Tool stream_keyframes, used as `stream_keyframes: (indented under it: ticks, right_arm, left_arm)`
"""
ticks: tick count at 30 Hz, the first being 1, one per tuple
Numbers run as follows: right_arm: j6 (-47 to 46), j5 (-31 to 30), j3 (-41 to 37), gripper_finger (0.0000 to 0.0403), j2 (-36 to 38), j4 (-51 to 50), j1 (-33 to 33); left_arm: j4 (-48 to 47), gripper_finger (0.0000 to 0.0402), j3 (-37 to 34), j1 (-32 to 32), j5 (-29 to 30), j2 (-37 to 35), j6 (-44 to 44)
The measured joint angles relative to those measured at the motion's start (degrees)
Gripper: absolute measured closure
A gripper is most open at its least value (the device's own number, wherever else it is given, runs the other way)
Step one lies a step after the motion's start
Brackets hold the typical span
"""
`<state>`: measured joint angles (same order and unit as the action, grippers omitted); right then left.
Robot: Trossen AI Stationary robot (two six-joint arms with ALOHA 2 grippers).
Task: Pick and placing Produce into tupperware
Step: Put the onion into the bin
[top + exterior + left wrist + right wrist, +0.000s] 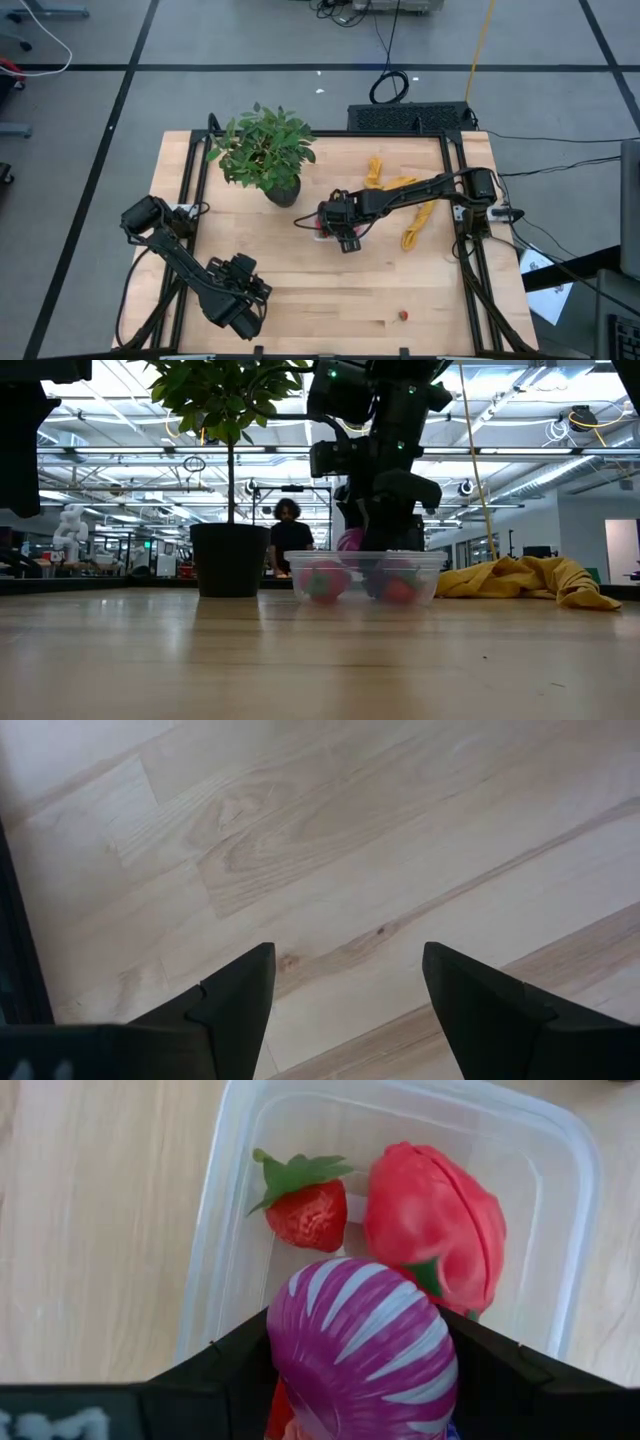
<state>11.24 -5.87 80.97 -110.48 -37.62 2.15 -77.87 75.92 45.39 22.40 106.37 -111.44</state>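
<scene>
Purple fruit [362, 1348] – tupperware [225, 1230] half-hidden

A clear container [575, 1230] is sitting open near the worktop's middle, holding a red strawberry [308, 1210] and a pink fruit [435, 1220]. A purple, white-striped fruit [365, 1350] is hanging just above it. One small red berry [404, 315] is lying toward five o'clock.
</scene>
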Motion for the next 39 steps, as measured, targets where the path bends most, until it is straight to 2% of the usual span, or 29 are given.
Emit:
stream_keyframes:
  ticks: [21, 39]
  right_arm:
    - [-3.06, -0.04, 0.00, 0.0179, 0.00, 1.50, 0.00]
    - [-0.27, 0.04, 0.00, 0.0172, 0.00, 0.67, 0.00]
  left_arm:
    - [0.00, 0.0144, 0.01, 0.00, 0.15, 0.00, 0.00]
    - [0.00, 0.0144, 0.01, 0.01, 0.15, 0.00, 0.00]
